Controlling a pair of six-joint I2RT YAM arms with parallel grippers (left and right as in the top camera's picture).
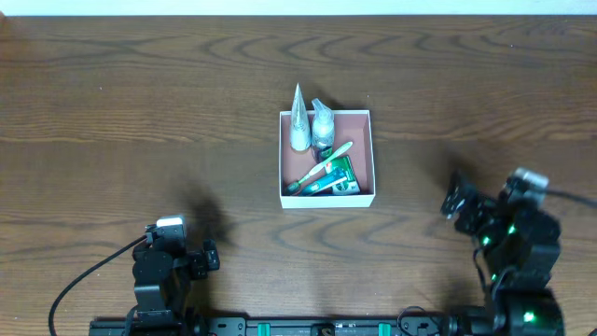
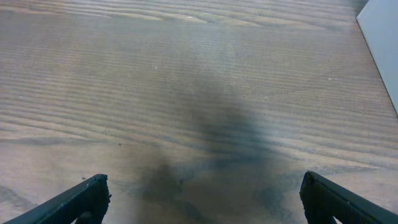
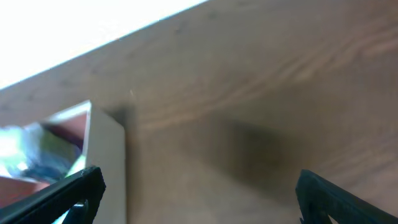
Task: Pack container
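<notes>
Sitting mid-way on the surface [image 1: 140, 93], your container [image 1: 359, 140] holds white tube [image 1: 298, 121], small bottle [image 1: 323, 123], toothbrush [image 1: 322, 170] & green packet [image 1: 338, 177], all crowded to its left side, L claw [image 2: 204, 180] spread wide, empty, R claw [image 3: 199, 175] likewise, off to container's right.

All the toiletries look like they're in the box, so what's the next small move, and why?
Probably drawing the right arm back to rest: the toiletries are in the container, nothing else lies loose on the table, and that gripper is open and empty.
</notes>
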